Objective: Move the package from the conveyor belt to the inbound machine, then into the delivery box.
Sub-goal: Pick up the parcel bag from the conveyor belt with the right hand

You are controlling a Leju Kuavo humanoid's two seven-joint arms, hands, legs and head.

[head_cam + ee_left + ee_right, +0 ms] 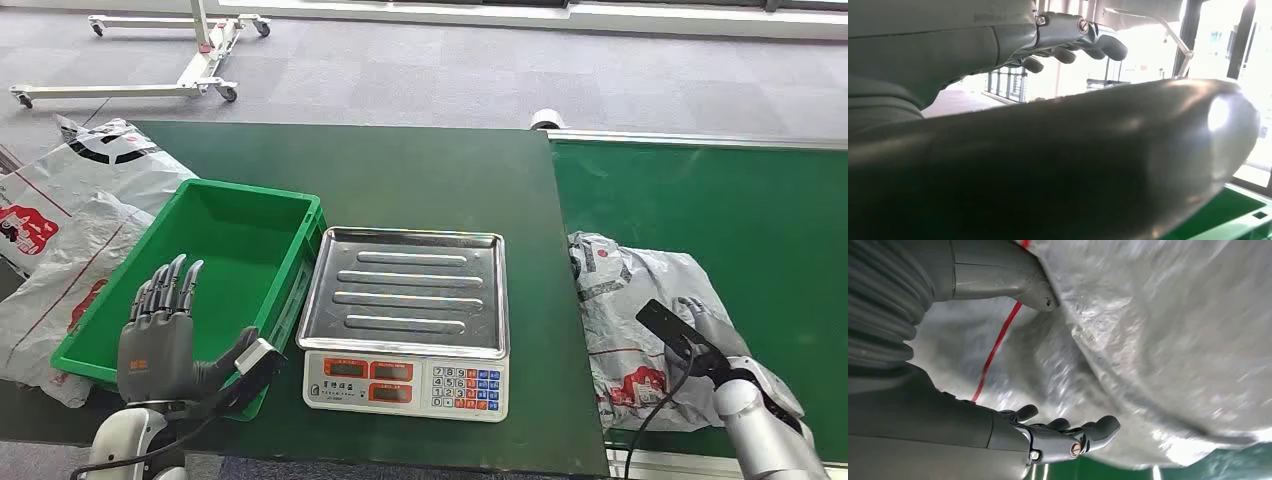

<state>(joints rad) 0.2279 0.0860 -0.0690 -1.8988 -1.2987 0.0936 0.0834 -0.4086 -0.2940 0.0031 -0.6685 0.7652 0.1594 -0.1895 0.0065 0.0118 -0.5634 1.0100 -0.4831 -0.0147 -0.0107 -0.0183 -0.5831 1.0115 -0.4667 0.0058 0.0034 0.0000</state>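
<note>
The crumpled grey plastic mailer package (640, 320) lies on the green conveyor belt (720, 190), right of the steel-topped weighing scale (408, 318). The right hand (700, 325) rests on it, thumb and fingers (1088, 432) apart against the plastic. The left hand (160, 335) hovers upright with fingers spread, holding nothing, at the green plastic crate (225, 240).

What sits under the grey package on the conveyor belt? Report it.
The green conveyor belt lies under the grey package. The right hand rests on it; anything beneath is covered.

We see a crinkled, glossy plastic package (640, 320) on the matt green belt (740, 200), a shiny ribbed metal scale tray (410, 290), and a smooth green plastic bin (215, 235).
</note>
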